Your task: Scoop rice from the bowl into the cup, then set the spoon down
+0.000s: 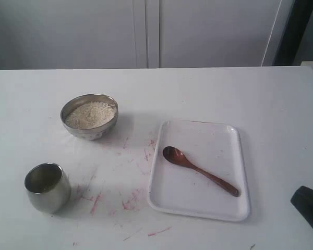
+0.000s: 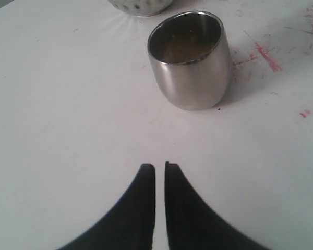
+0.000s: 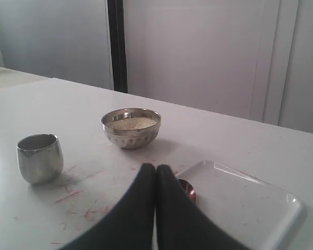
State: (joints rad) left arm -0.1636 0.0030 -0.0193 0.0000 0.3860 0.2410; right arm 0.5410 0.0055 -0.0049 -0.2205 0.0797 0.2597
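Starting at the left, the left gripper [image 2: 159, 166] hangs over bare white table [image 1: 261, 99] with its dark jaws drawn together to a thin slit and nothing between them. It is pointed at the steel cup [image 2: 189, 60] but is well clear of it. That cup stands upright near the front left of the table, and I can't make out whether anything lies inside it. Farther back and a little to the right sits the wide steel bowl [image 1: 89, 115], apart from the cup and filled nearly to the rim with pale rice [image 1: 91, 114]. Red scratchy marks [image 1: 96, 202] streak the table between the cup and the white plastic tray [image 1: 198, 211], which lies flat to the right of centre. The wooden spoon [image 1: 201, 171] rests slantwise in the tray, its oval end toward the bowl and its handle running to the near right, with nothing touching it. At the far right the right gripper [image 3: 156, 167] holds its jaws pressed fully together and empty, hanging over bare table to the right of the tray.
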